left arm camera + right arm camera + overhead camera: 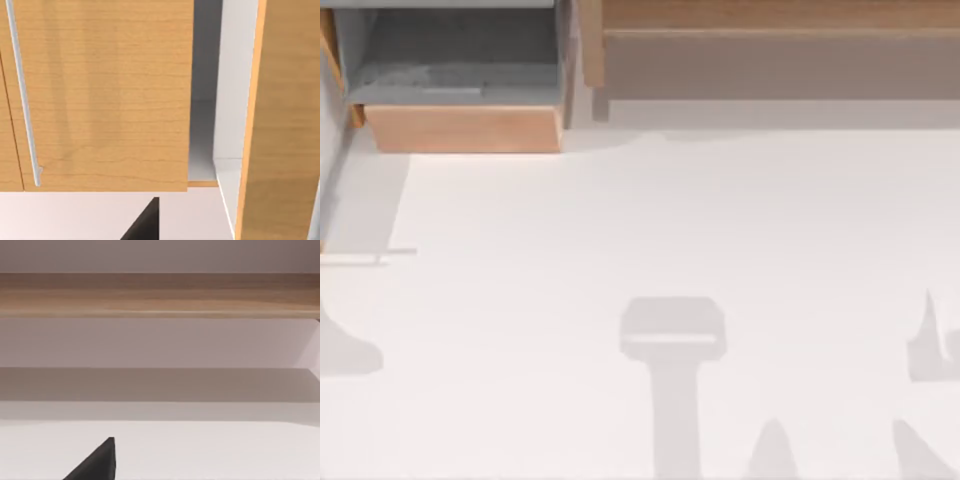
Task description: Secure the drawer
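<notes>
The drawer (460, 90) and shelf unit (770, 50) run off the top view's upper edge, backs unseen

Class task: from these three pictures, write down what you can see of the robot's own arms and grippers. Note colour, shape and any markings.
Very little of them shows. The left wrist view has one dark, nearly black pointed fingertip of the left gripper, wedge-shaped with a straight edge. The right wrist view has a matching dark wedge-shaped fingertip of the right gripper. No cables or markings are visible.
</notes>
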